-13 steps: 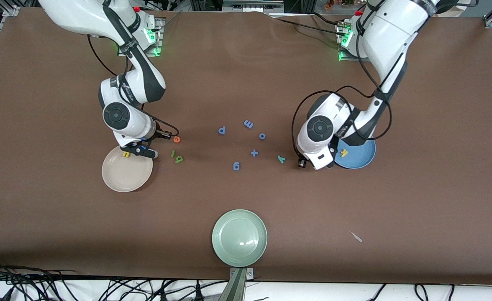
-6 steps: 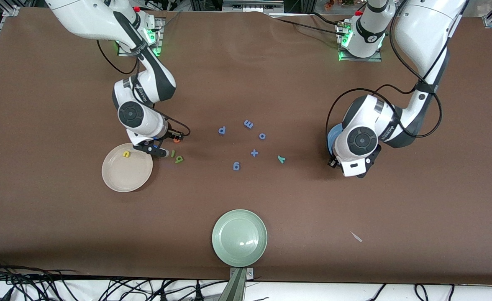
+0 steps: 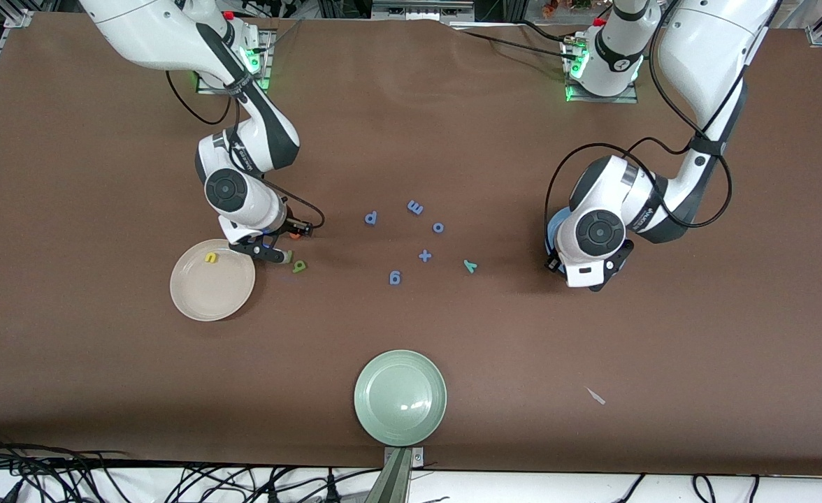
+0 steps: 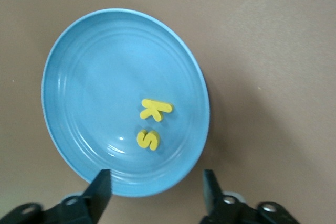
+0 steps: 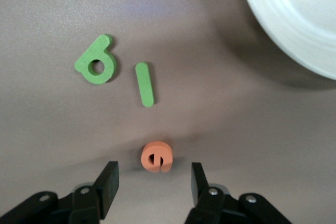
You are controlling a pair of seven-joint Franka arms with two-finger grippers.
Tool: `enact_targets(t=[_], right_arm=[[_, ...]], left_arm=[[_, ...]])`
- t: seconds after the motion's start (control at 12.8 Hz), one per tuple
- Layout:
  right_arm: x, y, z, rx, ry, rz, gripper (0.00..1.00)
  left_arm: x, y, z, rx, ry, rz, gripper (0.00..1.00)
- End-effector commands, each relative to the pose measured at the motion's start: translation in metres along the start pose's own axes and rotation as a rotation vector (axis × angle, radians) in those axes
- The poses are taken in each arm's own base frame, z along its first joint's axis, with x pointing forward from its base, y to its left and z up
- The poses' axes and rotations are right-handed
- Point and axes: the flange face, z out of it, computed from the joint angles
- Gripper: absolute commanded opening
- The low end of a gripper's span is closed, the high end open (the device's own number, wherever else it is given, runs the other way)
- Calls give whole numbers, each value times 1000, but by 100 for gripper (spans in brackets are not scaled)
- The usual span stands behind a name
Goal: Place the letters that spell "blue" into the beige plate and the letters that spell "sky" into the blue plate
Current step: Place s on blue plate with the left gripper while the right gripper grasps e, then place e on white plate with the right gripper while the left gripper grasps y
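Note:
The blue plate holds the yellow k and yellow s. My left gripper hangs open and empty over that plate's rim; in the front view only a sliver of the blue plate shows past the arm. The teal y lies on the table toward the middle. The beige plate holds the yellow u. My right gripper is open just above the orange e. The green l and green b lie beside the e.
Several all-blue letters and a plus sign lie scattered mid-table between the two arms. A pale green plate sits close to the front camera. A small white scrap lies toward the left arm's end.
The left arm swung over the blue plate and its gripper opened; the s now lies beside the k. The right gripper moved from the beige plate to over the orange e.

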Motion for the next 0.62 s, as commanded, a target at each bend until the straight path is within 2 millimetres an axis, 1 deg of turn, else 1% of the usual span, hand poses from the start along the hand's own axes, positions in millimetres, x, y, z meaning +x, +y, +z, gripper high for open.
enact_targets(t=[0.0,0.08,0.16,0.23,0.31,0.39,0.47,0.55], right_arm=[[0,1,11,10,5,13,64],[0,1,11,9,5,12,64],[0,2,12,8,4,12,63],[0,2,12,10,6,12,56],[-2,3,14,10,8,10,45],[-2,3,14,11,10,10,35],[-3,4,13,10,9,10,27],[-5,5,13,8,8,10,23]], left_arm=[[-40,17,-28,-36,19,81,100],[-55,31,-34,-57,25,110,100],[-64,46,-38,-81,19,123,100],[-77,62,-39,-102,16,143,100],[-91,79,-35,-119,10,161,100],[-98,91,-32,-142,7,169,100],[-101,97,-27,-161,5,172,100],[-97,101,-26,-202,6,173,100]])
